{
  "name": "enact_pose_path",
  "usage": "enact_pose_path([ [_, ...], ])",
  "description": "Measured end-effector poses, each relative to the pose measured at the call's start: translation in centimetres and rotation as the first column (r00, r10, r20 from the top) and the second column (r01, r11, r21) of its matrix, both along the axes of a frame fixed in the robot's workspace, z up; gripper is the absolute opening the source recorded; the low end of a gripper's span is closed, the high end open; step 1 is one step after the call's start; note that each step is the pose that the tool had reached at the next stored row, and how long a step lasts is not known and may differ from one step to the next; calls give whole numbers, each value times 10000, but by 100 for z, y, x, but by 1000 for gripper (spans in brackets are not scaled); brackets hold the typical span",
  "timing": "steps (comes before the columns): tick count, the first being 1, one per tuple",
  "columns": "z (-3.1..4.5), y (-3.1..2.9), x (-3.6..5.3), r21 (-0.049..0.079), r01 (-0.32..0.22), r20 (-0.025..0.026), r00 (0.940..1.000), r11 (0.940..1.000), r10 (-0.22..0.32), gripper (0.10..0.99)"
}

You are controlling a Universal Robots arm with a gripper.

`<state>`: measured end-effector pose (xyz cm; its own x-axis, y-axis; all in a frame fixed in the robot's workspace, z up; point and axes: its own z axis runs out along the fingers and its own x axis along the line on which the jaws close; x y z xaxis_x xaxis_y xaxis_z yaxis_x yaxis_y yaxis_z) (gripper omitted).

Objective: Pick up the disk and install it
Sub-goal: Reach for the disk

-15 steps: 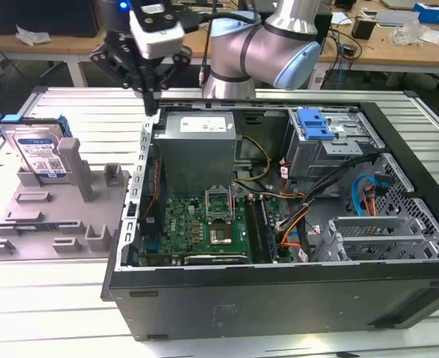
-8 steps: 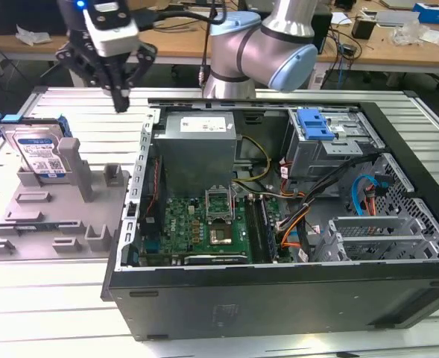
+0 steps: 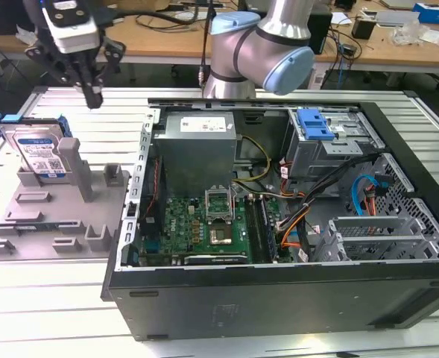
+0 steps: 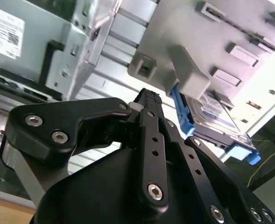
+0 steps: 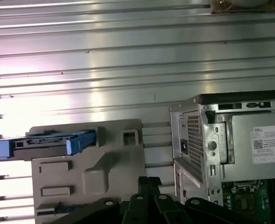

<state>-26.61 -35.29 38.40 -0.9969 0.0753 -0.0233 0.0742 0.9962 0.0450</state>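
The disk [image 3: 40,149], a silver hard drive with a blue-and-white label and blue side rails, stands upright in the grey fixture plate [image 3: 55,216] at the exterior view's left. In both wrist views it appears as the disk [image 4: 212,116] and, edge-on, the disk [image 5: 48,142]. My gripper [image 3: 92,95] hangs above the table behind the fixture, to the right of the disk and apart from it. Its fingertips [image 4: 149,99] are pressed together with nothing between them, so the gripper is shut and holds nothing.
An open computer case [image 3: 279,216] lies at the exterior view's right, with a power supply [image 3: 197,142], a motherboard [image 3: 204,224] and a drive cage bearing a blue clip [image 3: 314,124]. The fixture's upright grey post [image 3: 74,168] stands beside the disk. A ribbed metal table [image 3: 48,298] carries everything.
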Motion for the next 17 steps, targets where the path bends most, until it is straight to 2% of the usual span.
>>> enact_pose_path([
  [3, -11, 50, -128, 0, -1, 0, 10000, 10000, 1, 106],
  [9, -36, 151, -446, 1, -1, 1, 10000, 10000, 1, 106],
  [11, -51, 179, -613, 0, -1, -3, 10000, 10000, 1, 106],
  [12, -56, 187, -667, 0, -2, -6, 10000, 10000, 2, 106],
  [17, -83, 243, -885, 1, -1, -14, 10000, 10000, 1, 106],
])
